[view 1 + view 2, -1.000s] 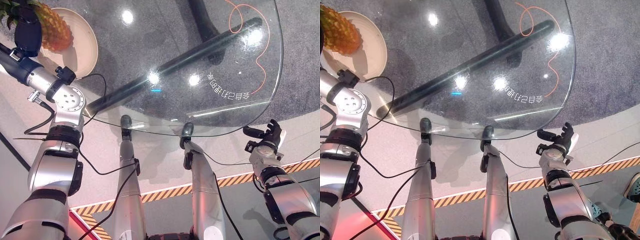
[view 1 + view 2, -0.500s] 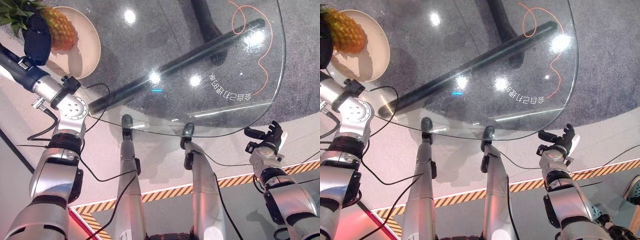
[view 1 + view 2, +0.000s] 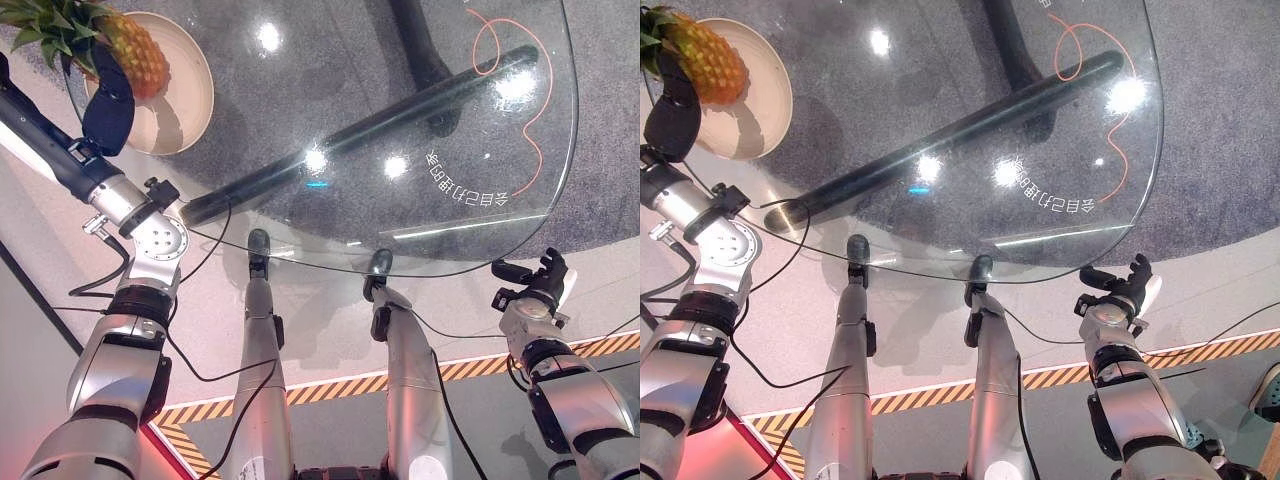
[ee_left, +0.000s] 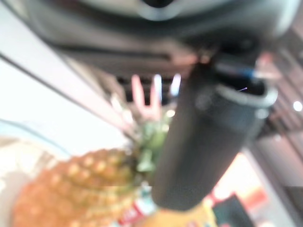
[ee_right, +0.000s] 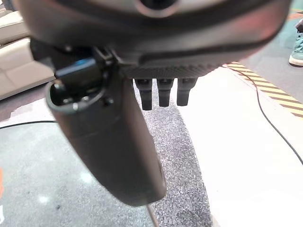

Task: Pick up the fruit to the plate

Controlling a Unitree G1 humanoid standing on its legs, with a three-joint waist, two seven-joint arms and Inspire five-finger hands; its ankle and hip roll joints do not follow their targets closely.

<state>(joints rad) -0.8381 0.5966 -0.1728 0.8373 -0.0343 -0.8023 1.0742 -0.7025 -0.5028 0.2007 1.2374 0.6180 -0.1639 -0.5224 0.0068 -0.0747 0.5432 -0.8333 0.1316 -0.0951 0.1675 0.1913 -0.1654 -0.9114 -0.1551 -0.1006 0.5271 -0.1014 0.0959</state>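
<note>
Nearest, at the lower right of the head views, the right robot hand (image 3: 530, 285) hangs just off the near edge of the rounded clear glass desk (image 3: 470, 230), above the pale floor with its orange-and-black striped tape line (image 3: 330, 385). Its fingers are loosely spread and nothing is in it; its own wrist view shows the thumb and short straight fingers (image 5: 158, 92) over grey speckled carpet (image 5: 184, 142).

Through the glass show a dark tubular desk leg (image 3: 400, 110), the grey carpet and a thin orange cord (image 3: 530, 140) looping across the far right part of the top.

Farther off, at the desk's far left corner, sits a round cream shallow plate (image 3: 185, 100). An orange-yellow pineapple with a green leafy crown (image 3: 135, 50) lies on the plate's far side, the crown reaching past the rim to the left. The left robot hand (image 3: 105, 105) is at the plate's near-left rim, right against the pineapple; its fingers are open, not closed round the fruit. In the left wrist view the pineapple (image 4: 80, 189) lies just beside the dark thumb (image 4: 199, 146).
</note>
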